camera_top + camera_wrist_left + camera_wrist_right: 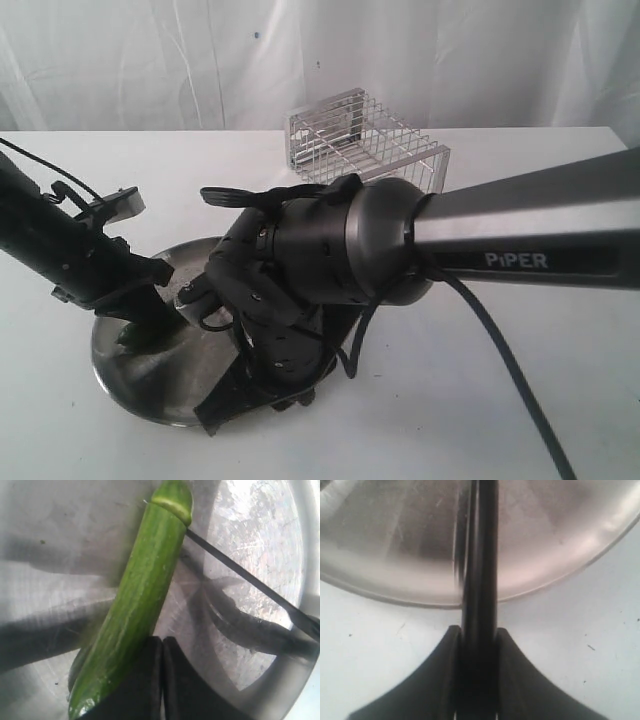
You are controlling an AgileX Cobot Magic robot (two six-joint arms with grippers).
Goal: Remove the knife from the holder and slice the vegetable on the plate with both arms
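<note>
1. Left tool (162,645): jaws clenched together with nothing between them. The tips lie against the side of the vegetable (145,595) near its closer end. Whether they press it down cannot be told.
2. Vegetable: lies flat on the plate (250,520) and runs away from the left tool's tips.
3. Right tool (479,635): grasping the knife (480,570), which is clamped between both fingers. The knife sits edge-on and reaches straight ahead of the tool across the plate's rim.
4. Contact: the blade meets the vegetable at the end farthest from the left tool. A pale cut line shows there, and the end piece sits in place against the rest.
5. Holder (365,140): stands upright on the desk (150,160), beyond both tools and well apart from the plate.
</note>
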